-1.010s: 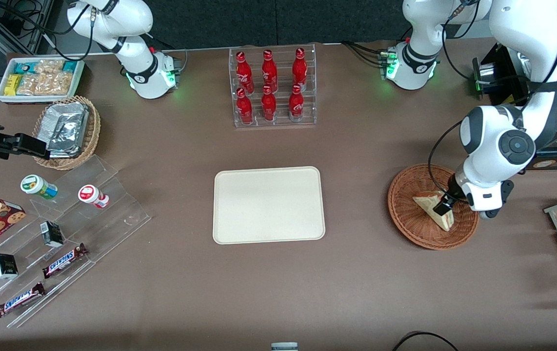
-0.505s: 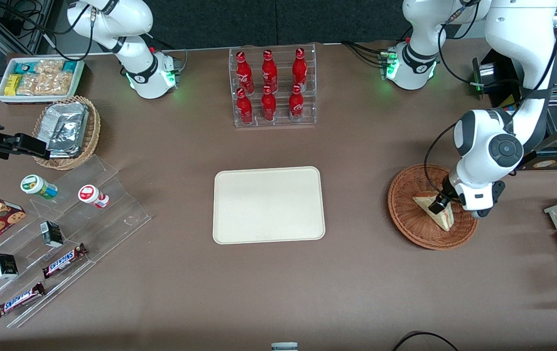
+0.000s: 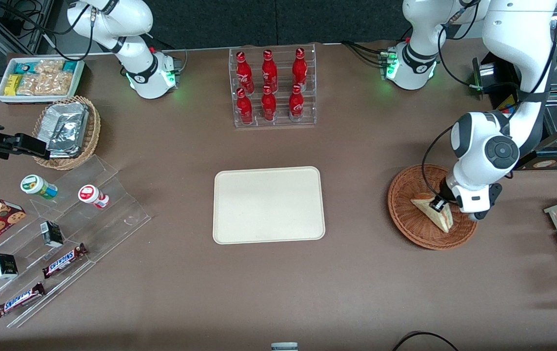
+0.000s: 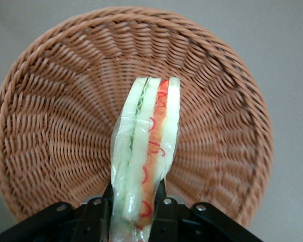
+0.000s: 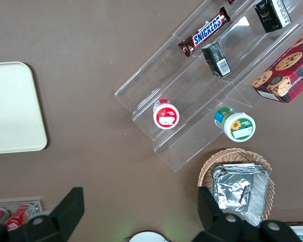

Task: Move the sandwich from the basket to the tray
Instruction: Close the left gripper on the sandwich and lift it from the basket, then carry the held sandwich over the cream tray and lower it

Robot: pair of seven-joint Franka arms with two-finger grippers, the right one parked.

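At right of the front view, over the basket (image 3: 429, 207), the gripper (image 3: 438, 204) pinches the sandwich (image 4: 144, 151) between closed jaws, gripped on edge for carrying to the central tray (image 3: 268, 204).

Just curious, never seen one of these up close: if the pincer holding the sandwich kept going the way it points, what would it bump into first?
The pincer, shut on the sandwich, points down into the basket. Going on, the sandwich would likely press into the basket's woven bottom first, though depth is unclear.
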